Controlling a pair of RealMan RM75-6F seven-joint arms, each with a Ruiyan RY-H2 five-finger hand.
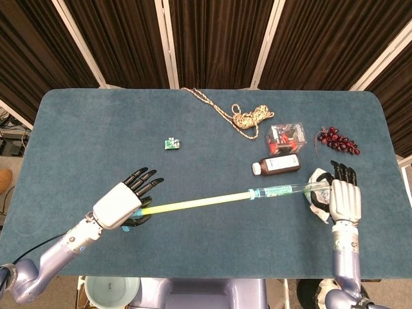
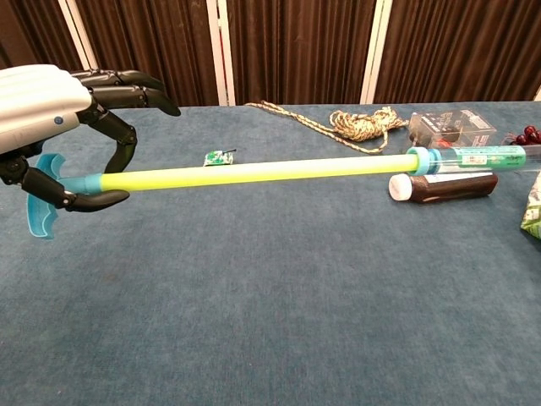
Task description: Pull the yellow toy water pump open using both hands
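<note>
The yellow toy water pump lies stretched out above the table, its long yellow rod (image 1: 193, 203) (image 2: 254, 173) drawn far out of the clear barrel (image 1: 283, 188) (image 2: 482, 156). My left hand (image 1: 122, 205) (image 2: 42, 110) holds the rod's end between thumb and a finger, just beside the blue T-handle (image 2: 38, 216); its other fingers are spread. My right hand (image 1: 342, 198) grips the barrel's far end at the right of the table, seen from its back. The chest view does not show the right hand.
A brown bottle (image 1: 278, 165) (image 2: 444, 186) lies just behind the barrel. Behind it are a clear box (image 1: 285, 137), dark red grapes (image 1: 338, 140) and a coiled rope (image 1: 248, 117). A small green toy (image 1: 171, 143) sits mid-left. A crumpled packet (image 2: 532, 216) lies under my right hand.
</note>
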